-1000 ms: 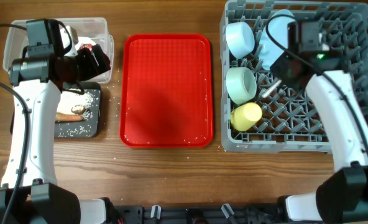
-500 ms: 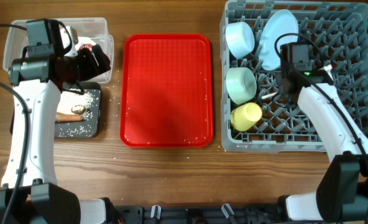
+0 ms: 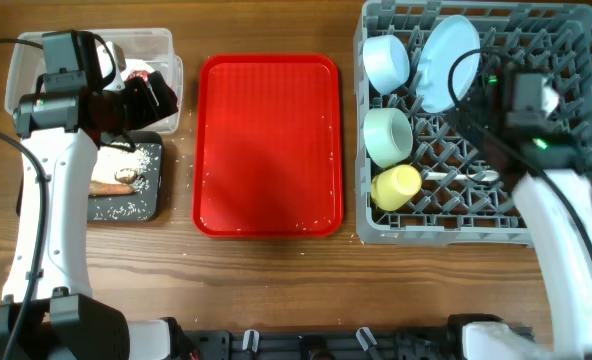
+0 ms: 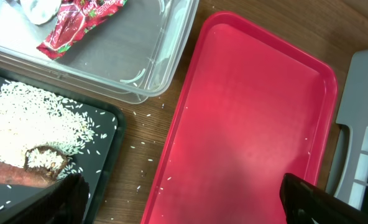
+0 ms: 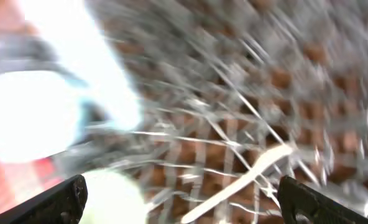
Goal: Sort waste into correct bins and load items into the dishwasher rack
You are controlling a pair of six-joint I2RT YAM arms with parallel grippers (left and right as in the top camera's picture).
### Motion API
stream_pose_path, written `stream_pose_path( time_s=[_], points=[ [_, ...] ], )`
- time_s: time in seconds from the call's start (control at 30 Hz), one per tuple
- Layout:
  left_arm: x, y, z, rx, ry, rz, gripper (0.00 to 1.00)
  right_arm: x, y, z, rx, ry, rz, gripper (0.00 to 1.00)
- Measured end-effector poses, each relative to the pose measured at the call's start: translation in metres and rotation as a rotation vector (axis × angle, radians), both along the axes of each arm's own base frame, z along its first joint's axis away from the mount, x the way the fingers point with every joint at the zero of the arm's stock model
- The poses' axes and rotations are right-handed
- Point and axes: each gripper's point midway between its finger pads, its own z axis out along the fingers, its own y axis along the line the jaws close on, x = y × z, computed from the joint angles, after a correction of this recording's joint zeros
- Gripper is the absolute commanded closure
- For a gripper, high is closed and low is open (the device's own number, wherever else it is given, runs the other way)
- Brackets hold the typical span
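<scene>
Shows the white plastic spoon (image 3: 462,175) lying in the big grey plastic rack (image 3: 568,58), right of the small yellow cup (image 3: 396,186). Looks light, stiff, slippery; best pinched mid-handle. Holds nothing in left jaws or right jaws, both spread wide.

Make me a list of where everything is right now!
rack: two bowls, plate, yellow cup, spoon
clear tub: red wrapper, white paper
black tray: rice, orange food stick
red tray: between tub and rack
left fingers: open, holding nothing
right fingers: open, above rack, holding nothing
</scene>
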Motion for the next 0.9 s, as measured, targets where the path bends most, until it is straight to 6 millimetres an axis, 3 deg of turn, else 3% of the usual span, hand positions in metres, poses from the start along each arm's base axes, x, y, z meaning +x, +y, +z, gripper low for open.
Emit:
stream_pose_path(
  time_s=[0.03, 0.07, 0.1, 0.2, 0.23, 0.3, 0.4, 0.43, 0.5, 0.53, 0.57, 0.6, 0.63, 0.67, 0.7, 0.77, 0.83, 0.9],
  points=[
    [0.0, 0.0, 0.0, 0.0, -0.002, 0.0, 0.0, -0.011, 0.018, 0.043, -0.029, -0.103, 0.187, 0.0],
    [0.0, 0.0, 0.0, 0.0, -0.001, 0.0, 0.0, -0.017, 0.023, 0.055, -0.081, -0.13, 0.277, 0.0],
    [0.0, 0.0, 0.0, 0.0, 0.0, 0.0, 0.0, -0.048, 0.04, 0.109, -0.099, -0.305, 0.399, 0.0],
    [0.0, 0.0, 0.0, 0.0, 0.0, 0.0, 0.0, -0.116, 0.053, 0.166, -0.186, -0.527, 0.514, 0.0],
    [0.0, 0.0, 0.0, 0.0, 0.0, 0.0, 0.0, -0.134, 0.054, 0.172, -0.2, -0.559, 0.527, 0.0],
    [0.0, 0.0, 0.0, 0.0, -0.001, 0.0, 0.0, -0.165, 0.052, 0.165, -0.227, -0.544, 0.535, 0.0],
    [0.0, 0.0, 0.0, 0.0, 0.0, 0.0, 0.0, -0.184, 0.051, 0.168, -0.27, -0.574, 0.545, 0.0],
    [0.0, 0.0, 0.0, 0.0, 0.0, 0.0, 0.0, -0.181, 0.051, 0.163, -0.303, -0.571, 0.566, 0.0],
    [0.0, 0.0, 0.0, 0.001, 0.0, 0.0, 0.0, -0.159, 0.051, 0.134, -0.369, -0.593, 0.593, 0.0],
    [0.0, 0.0, 0.0, 0.001, -0.002, 0.0, 0.0, -0.141, 0.051, 0.139, -0.424, -0.734, 0.573, 0.0],
    [0.0, 0.001, 0.0, 0.003, 0.0, 0.002, 0.0, -0.128, 0.051, 0.12, -0.467, -0.853, 0.553, 0.0],
    [0.0, 0.001, 0.0, 0.003, -0.001, 0.002, 0.0, -0.119, 0.051, 0.087, -0.493, -0.922, 0.539, 0.0],
    [0.0, 0.001, 0.0, 0.002, 0.001, 0.002, 0.0, -0.115, 0.051, 0.084, -0.52, -0.997, 0.524, 0.0],
    [0.0, 0.001, -0.001, 0.003, 0.003, 0.002, 0.0, -0.112, 0.051, 0.055, -0.521, -0.992, 0.526, 0.0],
    [0.0, 0.001, -0.001, 0.002, 0.002, 0.002, 0.0, -0.11, 0.052, 0.044, -0.545, -1.072, 0.511, 0.0],
    [0.0, 0.001, -0.001, 0.003, 0.001, 0.002, 0.0, -0.108, 0.054, 0.018, -0.535, -1.052, 0.526, 0.0],
    [0.0, 0.001, -0.001, 0.002, 0.003, 0.002, 0.0, -0.104, 0.056, -0.028, -0.478, -0.881, 0.578, 0.0],
    [0.0, 0.001, -0.001, 0.003, 0.002, 0.002, 0.0, -0.104, 0.056, -0.041, -0.462, -0.834, 0.588, 0.0]
  ],
)
